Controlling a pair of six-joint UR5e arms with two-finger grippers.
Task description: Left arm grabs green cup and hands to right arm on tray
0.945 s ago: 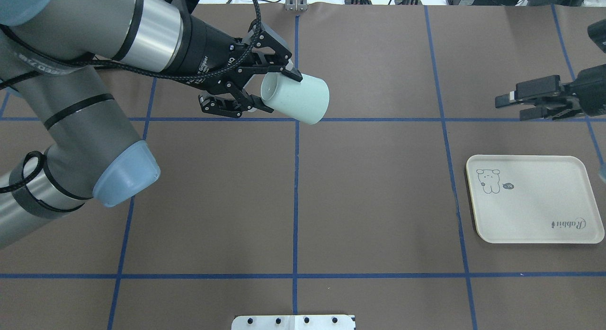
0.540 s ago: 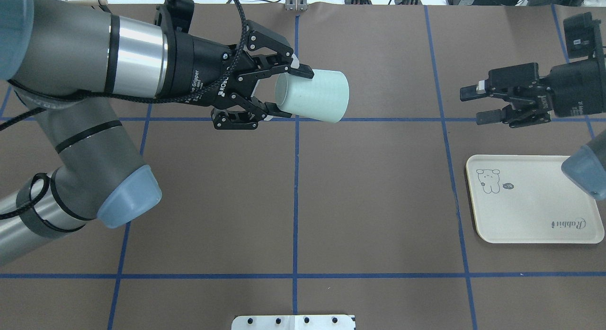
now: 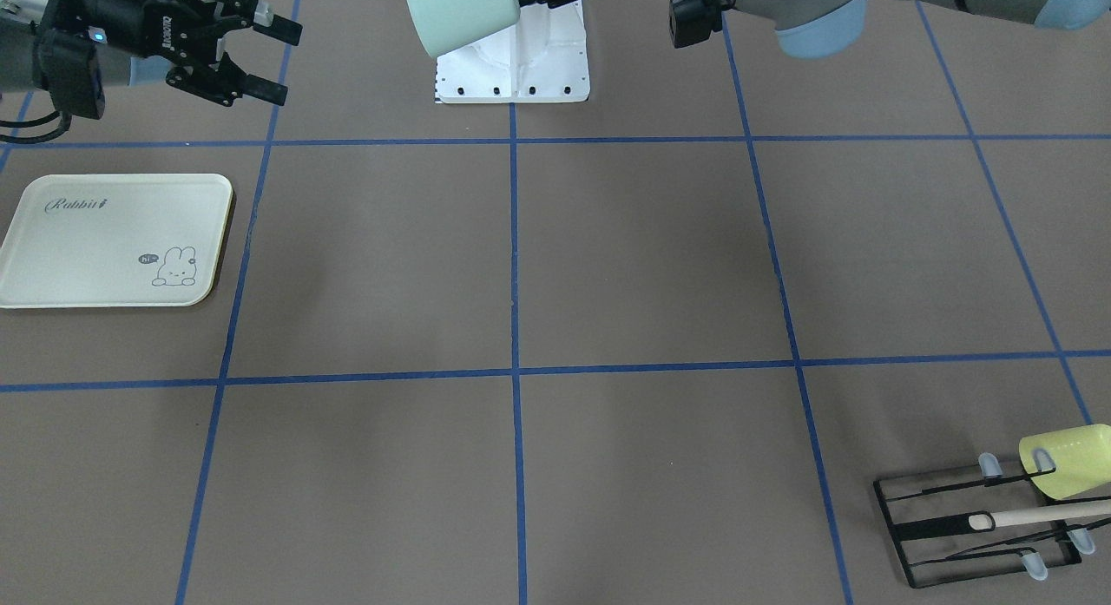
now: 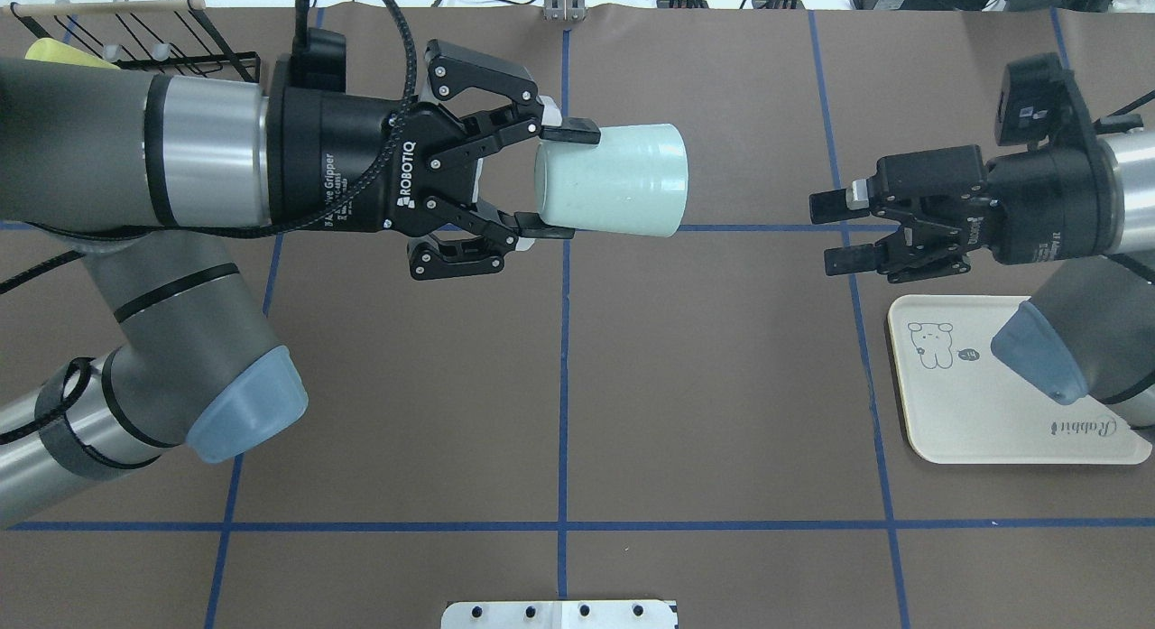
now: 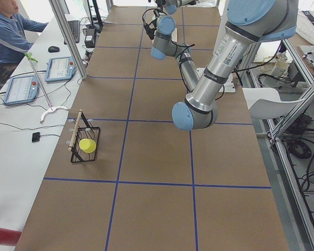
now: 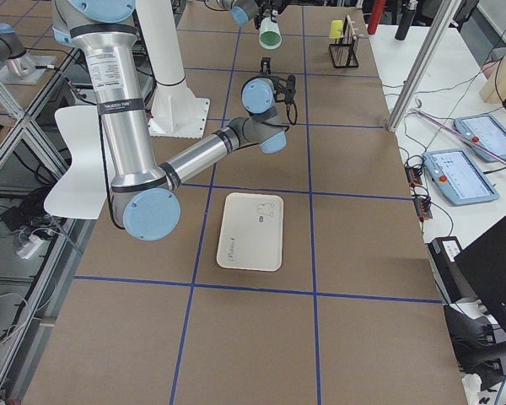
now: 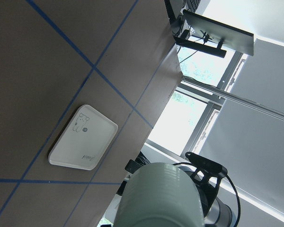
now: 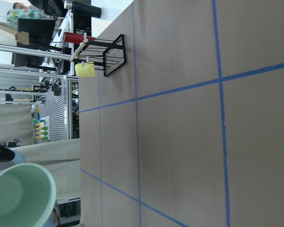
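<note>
My left gripper [image 4: 558, 181] is shut on the base end of the pale mint-green cup [image 4: 614, 180] and holds it on its side, high above the table, open mouth pointing toward my right arm. The cup also shows in the front view [image 3: 456, 10] and fills the bottom of the left wrist view [image 7: 161, 198]. My right gripper [image 4: 832, 234] is open and empty, facing the cup's open mouth with a gap between them; its wrist view shows the cup [image 8: 19, 196] at bottom left. The cream tray [image 4: 984, 412] lies empty on the table below my right arm, and shows in the front view [image 3: 87, 249].
A black wire rack [image 3: 963, 518] with a yellow-green cup [image 3: 1063, 462] and a wooden stick stands at the far corner on my left side. A white mounting plate [image 3: 512, 58] lies at the robot's base. Blue tape lines cross the brown table.
My left arm has carried the cup to the right and levelled it. My right gripper has moved left toward the cup, still open, and its elbow now hangs over the tray.
</note>
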